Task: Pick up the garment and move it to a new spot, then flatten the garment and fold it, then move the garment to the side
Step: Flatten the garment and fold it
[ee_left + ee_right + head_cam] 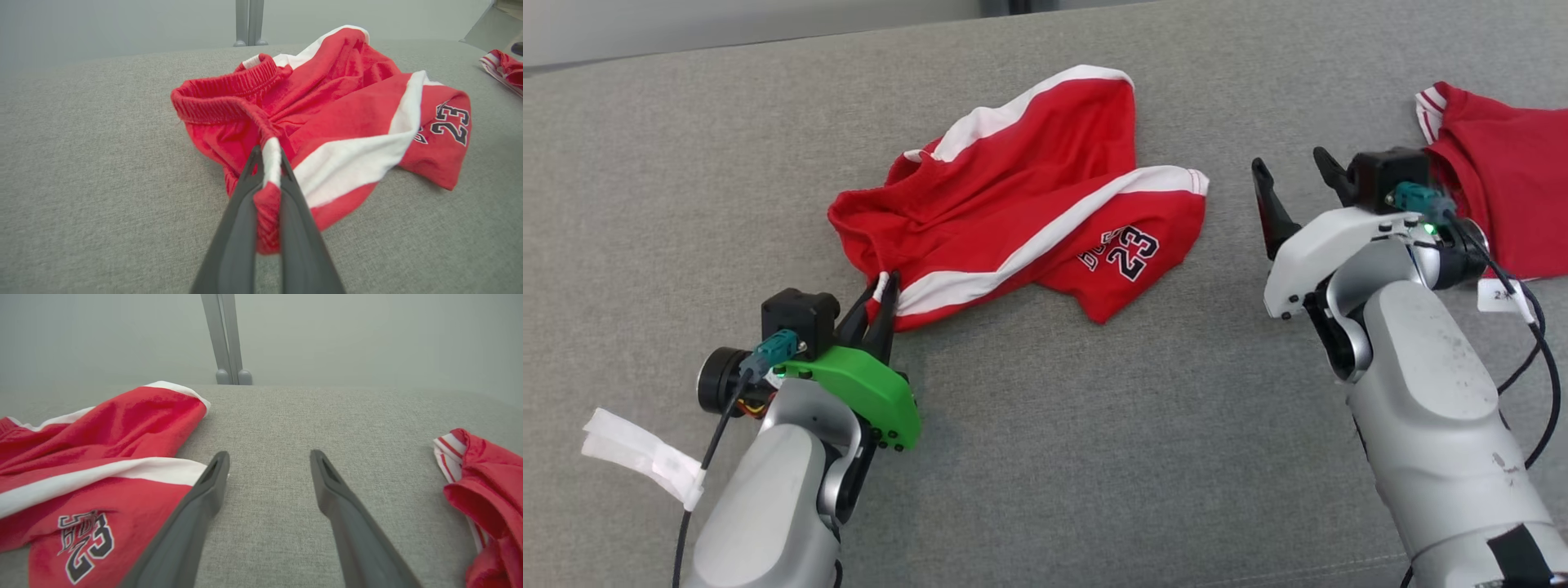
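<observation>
The garment is a pair of red shorts with white stripes and a "23" print, lying crumpled on the grey cushion. My left gripper is shut on the shorts' near-left waistband corner. In the left wrist view the two dark fingers pinch a fold of red and white cloth between them. My right gripper stands open to the right of the shorts, above bare cushion. In the right wrist view its fingers are spread wide, with the shorts at the left.
A second red garment with white trim lies at the far right, close behind my right wrist, and shows as red cloth in the right wrist view. A grey post rises behind the cushion's far edge. White tape hangs from my left forearm.
</observation>
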Robot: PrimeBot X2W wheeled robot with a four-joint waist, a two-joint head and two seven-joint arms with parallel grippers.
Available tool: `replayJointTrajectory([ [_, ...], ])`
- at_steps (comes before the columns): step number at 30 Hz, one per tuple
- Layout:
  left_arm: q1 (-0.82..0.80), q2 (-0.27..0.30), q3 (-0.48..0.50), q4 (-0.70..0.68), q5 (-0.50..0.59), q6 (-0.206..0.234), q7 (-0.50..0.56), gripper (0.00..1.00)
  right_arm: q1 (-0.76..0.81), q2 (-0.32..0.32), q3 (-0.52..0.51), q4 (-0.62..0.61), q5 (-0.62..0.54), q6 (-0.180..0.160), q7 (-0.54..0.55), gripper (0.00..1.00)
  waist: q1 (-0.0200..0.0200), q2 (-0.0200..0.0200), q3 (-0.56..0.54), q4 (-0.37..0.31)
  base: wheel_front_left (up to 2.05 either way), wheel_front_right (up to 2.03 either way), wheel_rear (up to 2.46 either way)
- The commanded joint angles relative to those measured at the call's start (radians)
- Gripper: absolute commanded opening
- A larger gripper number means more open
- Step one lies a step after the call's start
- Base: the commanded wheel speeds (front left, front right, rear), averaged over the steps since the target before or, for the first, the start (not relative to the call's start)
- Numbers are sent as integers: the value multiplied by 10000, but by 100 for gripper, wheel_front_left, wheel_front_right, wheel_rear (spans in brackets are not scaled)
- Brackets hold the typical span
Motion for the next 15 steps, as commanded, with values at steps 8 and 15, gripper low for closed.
replayJointTrajectory([
  [8, -201, -357, -74, -135, -168, 141, -431, 0, -1498, -20, 833, 2553, -10, -16, 384, 100, 0, 0, 495, 713, 0, 0, 0],
  [15, -353, -452, -136, 23, -221, 171, -713, 0, -2314, 2, 1571, 4131, 83, -16, 560, 100, 0, 0, 714, 841, 0, 0, 0],
])
